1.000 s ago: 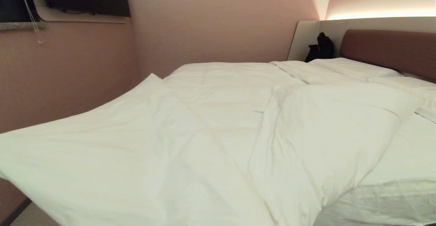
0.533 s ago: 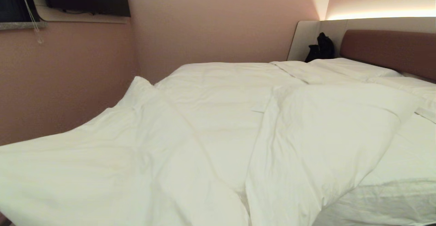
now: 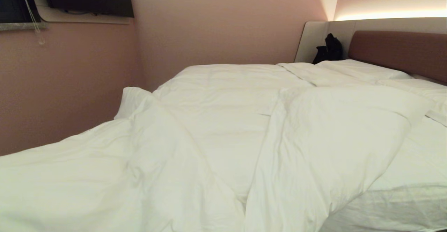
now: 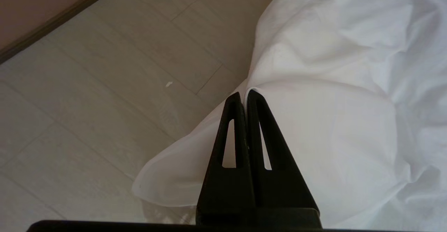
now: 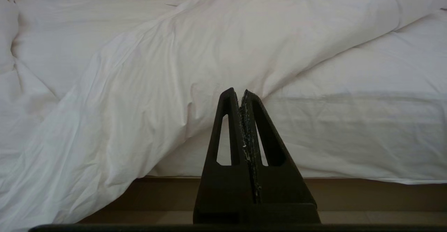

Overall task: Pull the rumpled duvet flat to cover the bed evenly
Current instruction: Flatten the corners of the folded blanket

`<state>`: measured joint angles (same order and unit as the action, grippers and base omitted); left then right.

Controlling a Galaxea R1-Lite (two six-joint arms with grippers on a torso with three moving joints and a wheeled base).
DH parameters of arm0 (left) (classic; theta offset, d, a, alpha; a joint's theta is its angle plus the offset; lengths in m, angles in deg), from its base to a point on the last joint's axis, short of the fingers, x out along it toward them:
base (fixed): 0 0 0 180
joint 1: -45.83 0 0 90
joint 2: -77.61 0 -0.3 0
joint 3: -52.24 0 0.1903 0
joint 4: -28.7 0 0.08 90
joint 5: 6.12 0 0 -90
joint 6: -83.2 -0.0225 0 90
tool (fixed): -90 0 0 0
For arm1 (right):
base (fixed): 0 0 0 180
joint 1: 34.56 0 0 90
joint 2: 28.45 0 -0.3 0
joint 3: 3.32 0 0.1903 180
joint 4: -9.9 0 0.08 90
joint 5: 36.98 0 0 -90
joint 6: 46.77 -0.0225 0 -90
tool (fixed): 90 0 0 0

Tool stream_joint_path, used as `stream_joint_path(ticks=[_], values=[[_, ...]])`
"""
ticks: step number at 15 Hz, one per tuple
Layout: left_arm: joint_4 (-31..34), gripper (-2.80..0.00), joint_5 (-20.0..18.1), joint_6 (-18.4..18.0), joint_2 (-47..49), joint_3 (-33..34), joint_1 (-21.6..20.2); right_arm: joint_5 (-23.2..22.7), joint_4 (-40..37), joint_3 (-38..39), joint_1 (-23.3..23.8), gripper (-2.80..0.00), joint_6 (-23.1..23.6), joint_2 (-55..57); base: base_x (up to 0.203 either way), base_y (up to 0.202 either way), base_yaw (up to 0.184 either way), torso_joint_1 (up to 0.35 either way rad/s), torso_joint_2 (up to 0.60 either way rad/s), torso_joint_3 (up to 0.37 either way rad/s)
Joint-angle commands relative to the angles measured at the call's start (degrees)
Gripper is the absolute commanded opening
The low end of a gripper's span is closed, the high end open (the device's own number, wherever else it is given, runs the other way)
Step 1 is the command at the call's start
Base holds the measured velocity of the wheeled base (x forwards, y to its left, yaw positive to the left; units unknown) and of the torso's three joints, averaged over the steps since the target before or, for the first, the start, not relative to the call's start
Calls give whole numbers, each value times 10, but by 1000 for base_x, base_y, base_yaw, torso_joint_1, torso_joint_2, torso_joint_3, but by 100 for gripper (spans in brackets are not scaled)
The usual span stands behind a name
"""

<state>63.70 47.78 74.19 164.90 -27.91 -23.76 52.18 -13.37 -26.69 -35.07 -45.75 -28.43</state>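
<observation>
As its near left part sinks from a raised, stretched sheet into a lower, softer heap, the duvet [image 3: 223, 127] loses the taut slope it had a second ago, and its far left corner now curls up nearer the wall. It lies across the bed [image 3: 401, 50], bunched to the left and spilling over the foot, while a diagonal fold leaves the sheet [image 3: 412, 176] bare at the right. The left claw [image 4: 243, 95] is clamped on a thin fold of the duvet out over the floor [image 4: 104, 67]. The right claw [image 5: 237, 92] hangs closed and empty before the near long side of the bed. Judging by this, the left side is being drawn outward, but the right side is not yet covered.
</observation>
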Motion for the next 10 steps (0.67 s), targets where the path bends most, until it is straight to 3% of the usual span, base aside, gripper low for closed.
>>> stream_joint_path(ticks=[1,10], values=[[1,-280,2,-1,-1,15,-16,0,0,0,0,-280,0,1,0,0,0,0,0,0],[1,-280,13,0,4,20,-92,0,0,0,0,-280,0,1,0,0,0,0,0,0]])
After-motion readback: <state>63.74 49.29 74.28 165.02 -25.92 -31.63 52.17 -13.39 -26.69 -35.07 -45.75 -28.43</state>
